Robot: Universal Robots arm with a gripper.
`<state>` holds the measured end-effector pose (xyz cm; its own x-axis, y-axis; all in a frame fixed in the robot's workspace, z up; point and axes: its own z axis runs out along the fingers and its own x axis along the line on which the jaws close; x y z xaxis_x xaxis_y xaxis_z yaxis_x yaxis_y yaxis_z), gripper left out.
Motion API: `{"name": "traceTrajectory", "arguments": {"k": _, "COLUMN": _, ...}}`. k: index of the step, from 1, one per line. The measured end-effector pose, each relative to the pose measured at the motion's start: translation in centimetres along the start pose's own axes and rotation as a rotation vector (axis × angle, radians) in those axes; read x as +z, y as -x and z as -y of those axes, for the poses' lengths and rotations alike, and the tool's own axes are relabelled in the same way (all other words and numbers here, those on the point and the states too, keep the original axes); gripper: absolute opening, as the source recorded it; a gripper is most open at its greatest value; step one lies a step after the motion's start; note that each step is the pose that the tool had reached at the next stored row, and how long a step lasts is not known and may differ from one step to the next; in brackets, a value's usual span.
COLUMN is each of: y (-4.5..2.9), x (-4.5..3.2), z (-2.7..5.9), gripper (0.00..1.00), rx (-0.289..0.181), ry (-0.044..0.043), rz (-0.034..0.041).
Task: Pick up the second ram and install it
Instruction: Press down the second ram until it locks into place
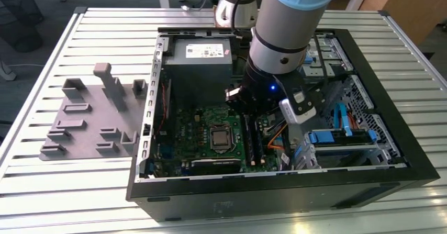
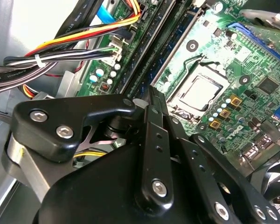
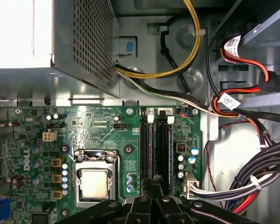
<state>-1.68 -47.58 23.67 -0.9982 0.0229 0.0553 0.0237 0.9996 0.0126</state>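
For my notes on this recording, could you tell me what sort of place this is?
Probably a lab or workshop bench for PC assembly: an open computer case lies on a slatted metal table, with a grey plastic tray beside it and the robot arm reaching in.

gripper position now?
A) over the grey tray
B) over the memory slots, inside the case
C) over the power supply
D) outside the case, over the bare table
B: in the first wrist view the gripper sits right over the memory slots, beside the CPU socket, inside the case; the tray lies off to the exterior view's left.
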Motion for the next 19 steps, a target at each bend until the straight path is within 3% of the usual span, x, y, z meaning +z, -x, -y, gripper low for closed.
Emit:
{"name": "traceTrajectory", "arguments": {"k": 3, "y": 0.00, "x": 0.00, "z": 0.00, "gripper": 0.11, "rx": 0.000, "ry": 0.0002, "rz": 0.0041}}
{"name": "traceTrajectory", "arguments": {"k": 12, "y": 0.00, "x": -0.01, "z": 0.00, "gripper": 0.11, "rx": 0.000, "ry": 0.0005, "rz": 0.0058}}
{"name": "traceTrajectory", "arguments": {"k": 13, "y": 0.00, "x": -0.01, "z": 0.00, "gripper": 0.17, "rx": 0.000, "ry": 0.0005, "rz": 0.0060}}
{"name": "traceTrajectory", "arguments": {"k": 19, "y": 0.00, "x": -0.01, "z": 0.00, "gripper": 0.16, "rx": 0.000, "ry": 0.0009, "rz": 0.0072}}
